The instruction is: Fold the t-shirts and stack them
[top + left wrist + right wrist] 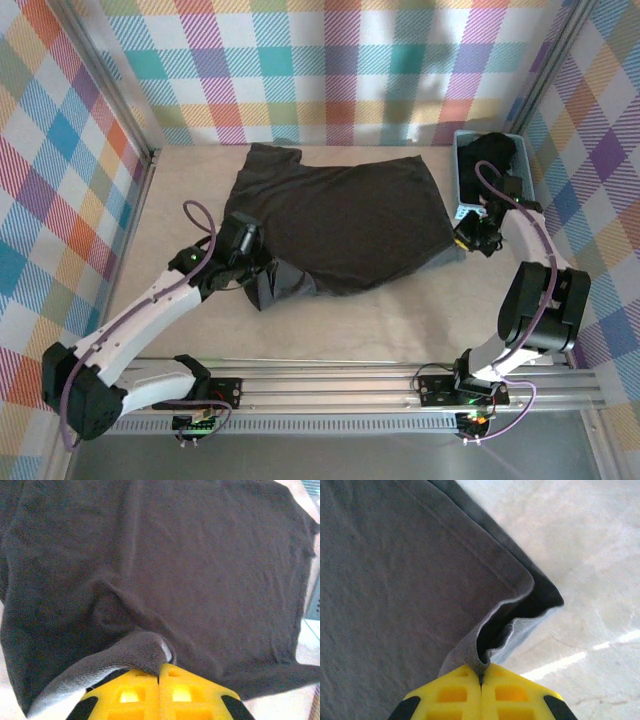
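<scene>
The dark charcoal short-sleeved t-shirt (340, 215) has decent room around it. There's a wide strip of bare pale tabletop (400, 320) between its near hem and the metal rail (350, 385) at the front, plus a narrower strip along the plaid left wall (60, 160). Its far edge sits close to the back wall, and its right side runs just beside the light-blue plastic lattice basket (459, 185), where a second dark shirt (492, 155) lies bunched up. The spread shirt is mostly flat soft cloth with a few shallow wrinkles, and the paler inside shows where the corners are turned up. The left gripper (159, 672) is clamped tight on the near-left corner, which curls up over the yellow fingers. The right gripper (481, 674) is pinched on the near-right hem corner, so that corner is lifted into a small loop while the rest stretches flat away from it.
</scene>
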{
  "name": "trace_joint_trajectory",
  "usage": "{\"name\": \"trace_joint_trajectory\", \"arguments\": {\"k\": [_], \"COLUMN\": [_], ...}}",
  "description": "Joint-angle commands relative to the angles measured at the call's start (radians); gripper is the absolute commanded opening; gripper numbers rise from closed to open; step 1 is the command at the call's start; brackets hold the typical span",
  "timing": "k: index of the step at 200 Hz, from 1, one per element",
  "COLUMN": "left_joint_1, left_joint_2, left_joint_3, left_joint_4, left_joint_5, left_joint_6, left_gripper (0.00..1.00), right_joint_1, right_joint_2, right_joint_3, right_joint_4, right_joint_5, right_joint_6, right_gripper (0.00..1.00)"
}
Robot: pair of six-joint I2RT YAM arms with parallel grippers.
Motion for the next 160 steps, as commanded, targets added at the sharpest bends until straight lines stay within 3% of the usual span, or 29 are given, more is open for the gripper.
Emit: {"name": "trace_joint_trajectory", "arguments": {"k": [1,79,160], "left_joint_1": [0.085,0.276,0.344], "left_joint_2": [0.041,0.297,0.487], "left_joint_3": [0.071,0.261,0.409], "left_joint_4": [0.020,0.037,0.030], "left_joint_5": [0.077,0.183,0.221], "left_joint_6": [0.111,0.256,0.323], "left_gripper": [0.00,0.00,0.00], "right_joint_1": [0.019,0.083,0.104], "right_joint_2": [0.058,0.235,0.356], "right_joint_3": [0.081,0.288,0.385], "right_joint_4": [-0.026,-0.035,-0.008], "right_joint_5": [0.017,0.073,0.087], "right_joint_6": [-0.015,0.005,-0.003], "right_gripper": [0.00,0.00,0.00]}}
